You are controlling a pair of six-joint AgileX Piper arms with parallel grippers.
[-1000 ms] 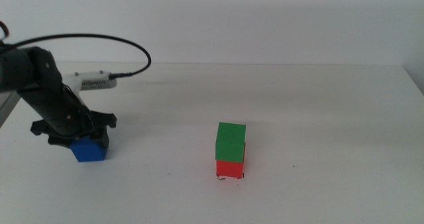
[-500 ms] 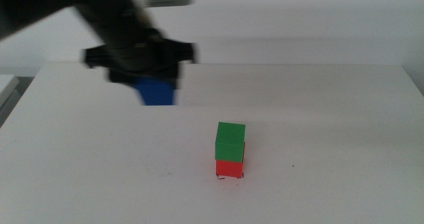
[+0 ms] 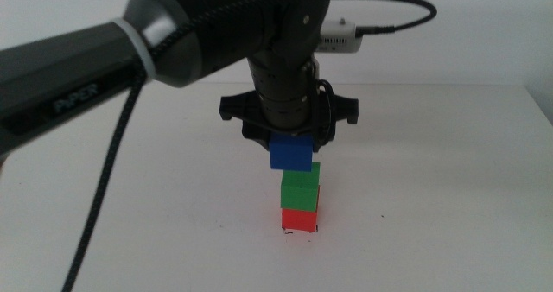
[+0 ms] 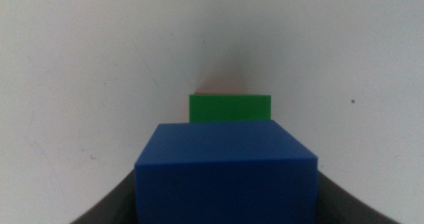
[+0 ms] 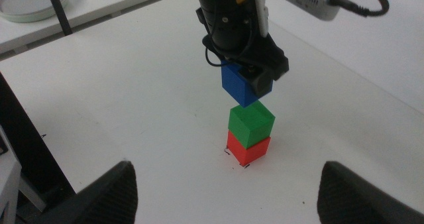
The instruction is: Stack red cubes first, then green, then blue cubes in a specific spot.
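My left gripper (image 3: pixel 290 147) is clamped on the blue cube (image 3: pixel 290 153), holding it in the air just above the green cube (image 3: pixel 301 186), not touching it. In the middle view the blue one sits a bit off toward the arm's side of the stack rather than square over it. Green rests on the red cube (image 3: pixel 299 219), which stands on the corner marks (image 3: pixel 287 231) on the white table (image 3: pixel 432 171) (marks only partly visible). My right gripper (image 5: pixel 225 191) waits well back, jaws spread wide, nothing in them. Risk as I judge it: lowering now with that offset would land blue on green's edge, so it tips off or nudges green sideways. Releasing high could also make it bounce.
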